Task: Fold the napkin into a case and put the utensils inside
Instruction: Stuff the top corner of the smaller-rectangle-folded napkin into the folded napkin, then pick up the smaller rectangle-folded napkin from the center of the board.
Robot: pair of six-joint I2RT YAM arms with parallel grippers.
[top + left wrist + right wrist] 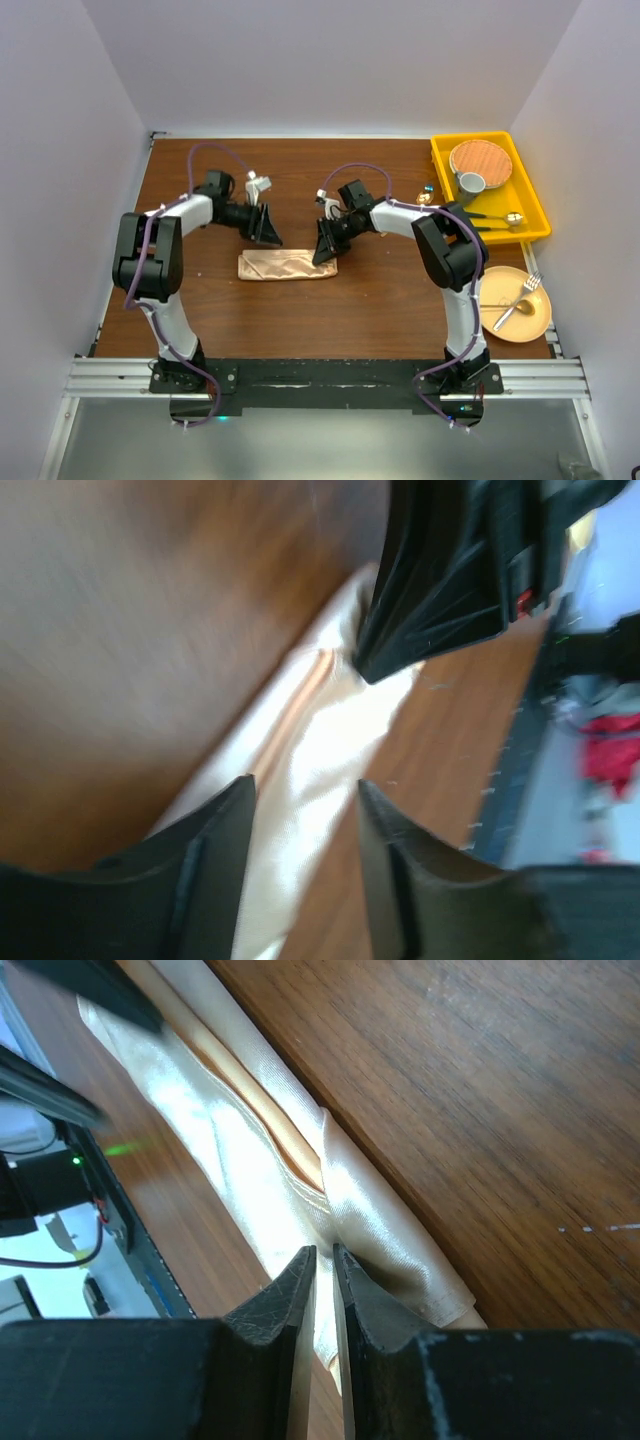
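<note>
Case lies mid-counter, right gripper pinching its right end, left gripper open over its far edge; bare wood around, utensils on a plate at the right edge.

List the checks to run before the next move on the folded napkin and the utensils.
1. Case folded into a narrow strip, lying flat: ok.
2. Left gripper free of the cloth: ok, jaws apart above it.
3. Right gripper pinching the case's end: cannot tell; jaws nearly together there.
4. Pocket open for loading: cannot tell.
5. Fork and spoon inside the case: not ok; both lie on the plate, off to the right.
</note>
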